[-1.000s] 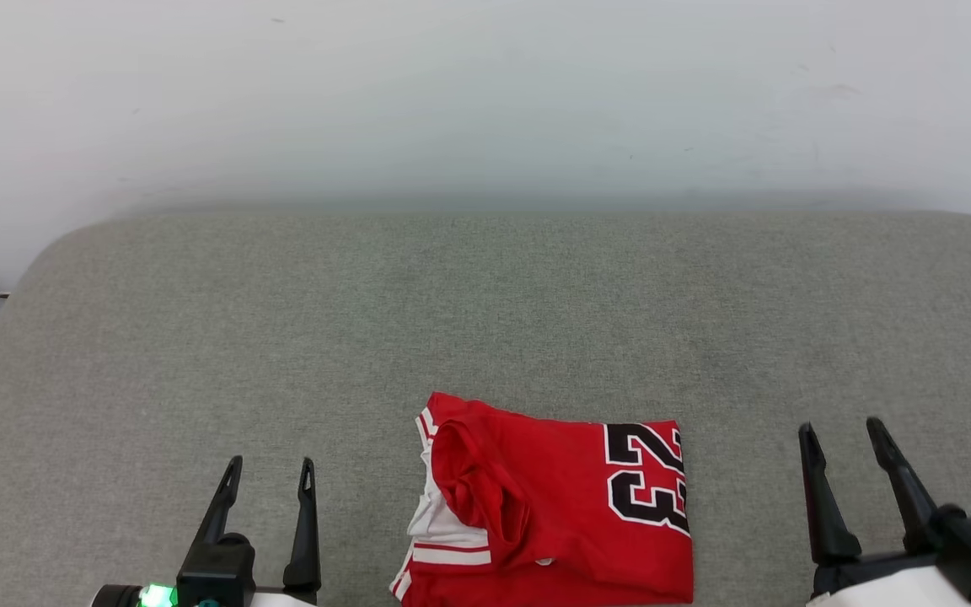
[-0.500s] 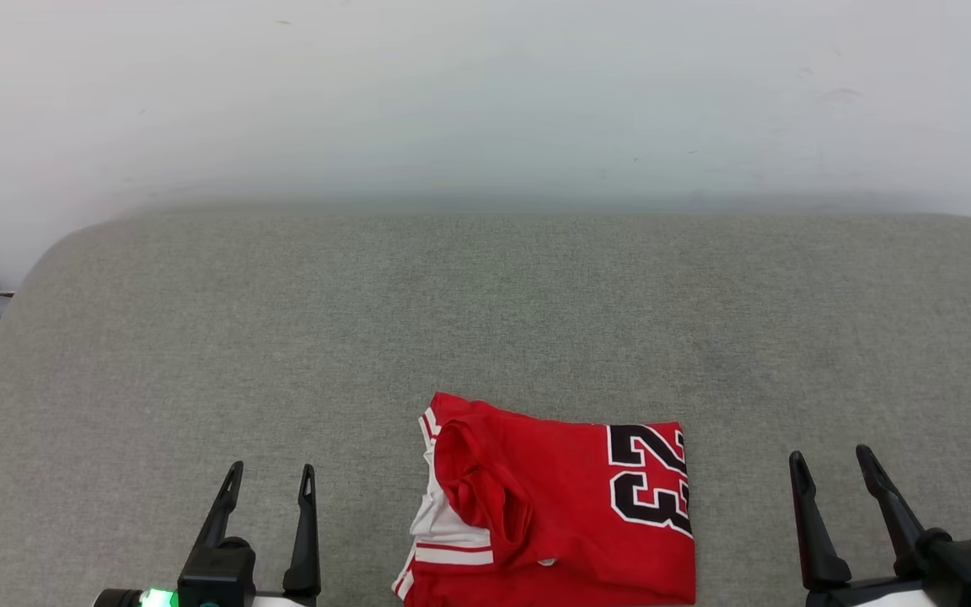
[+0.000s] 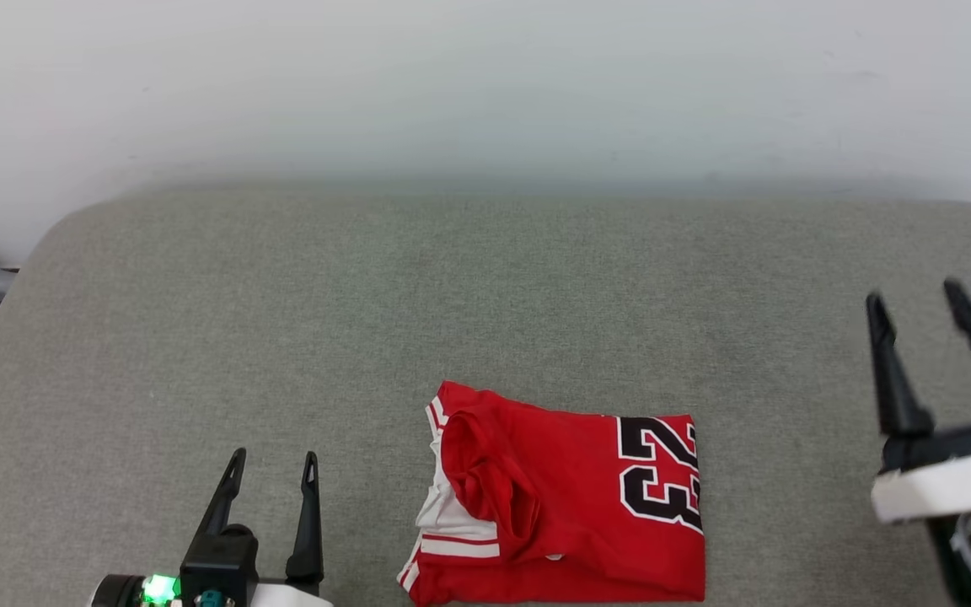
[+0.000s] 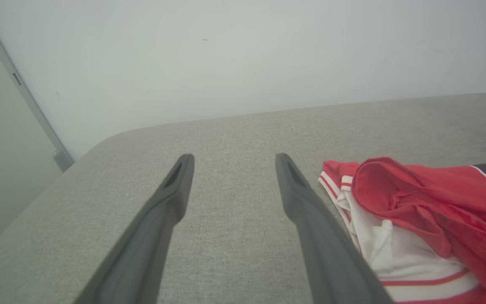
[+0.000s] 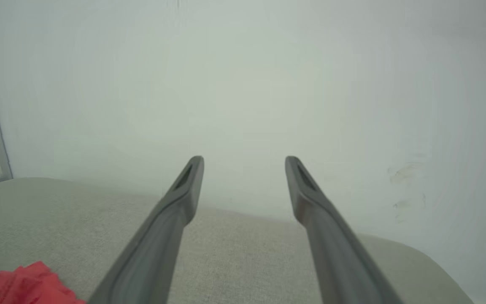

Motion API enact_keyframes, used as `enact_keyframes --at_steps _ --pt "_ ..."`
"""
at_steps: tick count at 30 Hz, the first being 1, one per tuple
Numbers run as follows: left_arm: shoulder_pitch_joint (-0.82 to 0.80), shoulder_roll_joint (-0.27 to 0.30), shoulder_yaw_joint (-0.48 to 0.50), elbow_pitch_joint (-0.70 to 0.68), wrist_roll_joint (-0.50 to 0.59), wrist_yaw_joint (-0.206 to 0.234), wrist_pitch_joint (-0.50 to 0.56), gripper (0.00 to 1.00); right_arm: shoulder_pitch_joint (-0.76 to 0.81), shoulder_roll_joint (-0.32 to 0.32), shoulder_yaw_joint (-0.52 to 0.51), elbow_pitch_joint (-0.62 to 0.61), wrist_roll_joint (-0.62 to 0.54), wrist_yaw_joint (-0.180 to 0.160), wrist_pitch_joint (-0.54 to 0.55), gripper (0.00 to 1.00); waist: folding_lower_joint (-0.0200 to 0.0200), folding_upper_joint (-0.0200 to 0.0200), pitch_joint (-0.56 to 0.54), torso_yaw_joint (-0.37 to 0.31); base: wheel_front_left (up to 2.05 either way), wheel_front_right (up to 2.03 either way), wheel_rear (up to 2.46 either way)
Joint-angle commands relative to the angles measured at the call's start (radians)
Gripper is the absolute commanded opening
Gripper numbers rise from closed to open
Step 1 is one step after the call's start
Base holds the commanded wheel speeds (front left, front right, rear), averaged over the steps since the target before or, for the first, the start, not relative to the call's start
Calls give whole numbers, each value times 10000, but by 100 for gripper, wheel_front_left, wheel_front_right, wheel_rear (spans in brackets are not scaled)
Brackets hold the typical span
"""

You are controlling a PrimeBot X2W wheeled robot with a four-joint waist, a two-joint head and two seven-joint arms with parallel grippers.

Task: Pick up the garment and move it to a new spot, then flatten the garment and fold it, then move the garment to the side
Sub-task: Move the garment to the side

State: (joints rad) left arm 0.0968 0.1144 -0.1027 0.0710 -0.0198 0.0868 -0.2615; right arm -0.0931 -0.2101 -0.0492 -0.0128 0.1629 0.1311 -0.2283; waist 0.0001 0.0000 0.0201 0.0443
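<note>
At the near edge of the grey fabric-covered tabletop (image 3: 452,295), the garment (image 3: 570,497) lies folded into a rough rectangle. It is red, with a black "23" outlined in white on its right part. White sleeve cloth with red stripes shows along its left side.

To the left of it, clear of the cloth, the left end effector (image 3: 273,455) is released, its two dark fingers spread with nothing between them. A green light glows at its base. In the left wrist view those fingers (image 4: 175,198) point over bare grey fabric, with the garment's striped edge (image 4: 428,198) just to their right.

Farther back and well to the right, the right end effector (image 3: 912,291) is also released and empty. In its wrist view a red corner of the garment (image 5: 28,287) sits at the lower left.

Beyond the tabletop's rounded far corners stands a pale wall (image 3: 485,84), faintly scuffed at the right.
</note>
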Motion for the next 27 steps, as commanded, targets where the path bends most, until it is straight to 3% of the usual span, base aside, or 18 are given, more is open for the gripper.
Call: enact_keyframes --at_steps 1,8,16,20,27 --pt "-100 -9 -29 16 68 -36 -50 100 -251 -195 36 -74 139 -9 110 100 -1 0 56 41 0 0 0" --pt "-419 -23 -76 36 77 -70 -50 100 -1934 -1596 585 -10 1410 -9 1736 100 -1 0 369 212 0 0 0" --pt "-681 -66 -153 7 88 -111 -50 100 -2585 -2626 1830 558 4268 -9 5449 100 -1 0 751 398 0 0 0" --pt "-868 -127 -264 31 107 -108 -50 100 -2098 -2813 2263 832 5795 -7 7481 100 -1 0 951 587 0 0 0" --pt "-1068 -177 -392 29 115 -131 -50 100 -1361 -2733 2761 1111 6774 -7 8910 100 -1 0 1283 896 0 0 0"
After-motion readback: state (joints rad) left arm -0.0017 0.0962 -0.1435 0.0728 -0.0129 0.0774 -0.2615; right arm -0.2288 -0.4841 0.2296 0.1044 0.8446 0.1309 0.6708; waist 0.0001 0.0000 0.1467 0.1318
